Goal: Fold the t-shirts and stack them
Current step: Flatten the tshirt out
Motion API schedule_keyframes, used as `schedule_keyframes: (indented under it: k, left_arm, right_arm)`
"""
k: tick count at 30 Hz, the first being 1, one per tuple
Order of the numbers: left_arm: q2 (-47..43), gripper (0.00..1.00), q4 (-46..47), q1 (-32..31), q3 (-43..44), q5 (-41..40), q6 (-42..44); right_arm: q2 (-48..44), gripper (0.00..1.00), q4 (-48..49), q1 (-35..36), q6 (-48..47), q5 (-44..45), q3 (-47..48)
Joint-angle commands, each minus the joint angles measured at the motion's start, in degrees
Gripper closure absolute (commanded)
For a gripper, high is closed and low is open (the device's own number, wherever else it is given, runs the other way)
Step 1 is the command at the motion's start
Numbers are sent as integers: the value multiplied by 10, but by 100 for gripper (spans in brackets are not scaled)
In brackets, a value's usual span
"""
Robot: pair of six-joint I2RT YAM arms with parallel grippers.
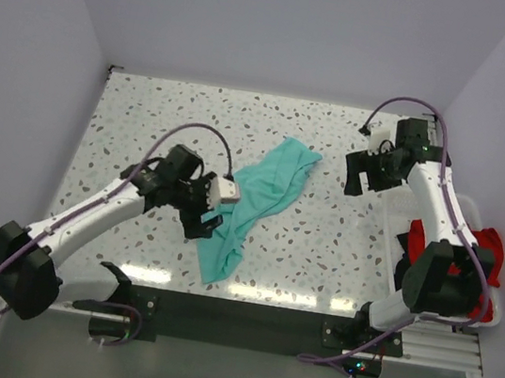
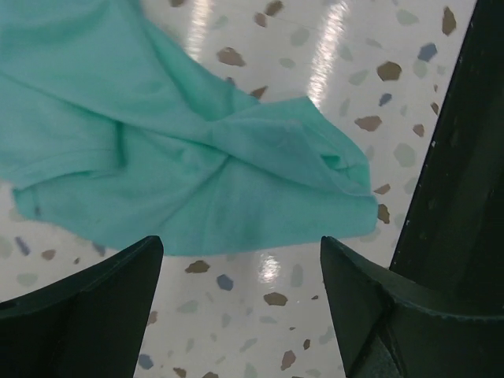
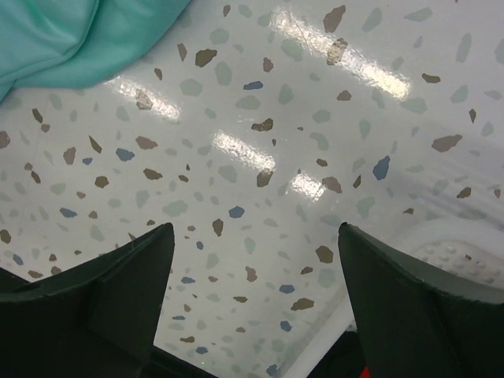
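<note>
The left gripper (image 1: 209, 209) is being held over the left-centre of the speckled table (image 1: 320, 247), at the left edge of the teal t-shirt (image 1: 260, 200). In the left wrist view, its jaws are being shown spread apart, with nothing between them; the left gripper (image 2: 240, 250) is being pointed at bare table, and the crumpled hem of the teal t-shirt (image 2: 197, 173) is lying just beyond the fingertips.

The teal t-shirt is lying unfolded as a long, rumpled diagonal strip, from near the front edge up towards the table's centre-right.

The right gripper (image 1: 357, 176) is being held at the far right of the table, well apart from the teal t-shirt. In the right wrist view, the right gripper (image 3: 256, 236) is being shown with its jaws wide and nothing between them, over bare table; only a corner of the teal t-shirt (image 3: 71, 39) is being shown at upper left.

The red t-shirt (image 1: 486, 248) is lying bunched in the white basket (image 1: 490, 320) at the table's right edge, partly hidden by the right arm.
</note>
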Motion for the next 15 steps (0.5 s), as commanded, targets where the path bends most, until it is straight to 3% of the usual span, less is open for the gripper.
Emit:
schedule_keyframes:
  k: [1, 2, 5, 11, 13, 15]
  left_arm:
    - [37, 14, 47, -115, -43, -101, -3]
    - [54, 15, 54, -167, -50, -113, -5]
    - [79, 15, 79, -232, -70, -127, -20]
    - [123, 13, 131, -292, -111, -186, -28]
    - [138, 18, 133, -293, -119, -198, -10]
    - [154, 33, 132, -293, -133, -220, 12]
  right_arm:
    - [35, 13, -31, 5, -37, -28, 21]
    - [41, 14, -26, 7, -33, -33, 19]
    - [48, 15, -11, 15, -19, -35, 18]
    - [63, 16, -4, 18, -5, -49, 35]
    - [70, 16, -4, 18, -4, -51, 40]
    - [75, 17, -3, 18, -6, -53, 48]
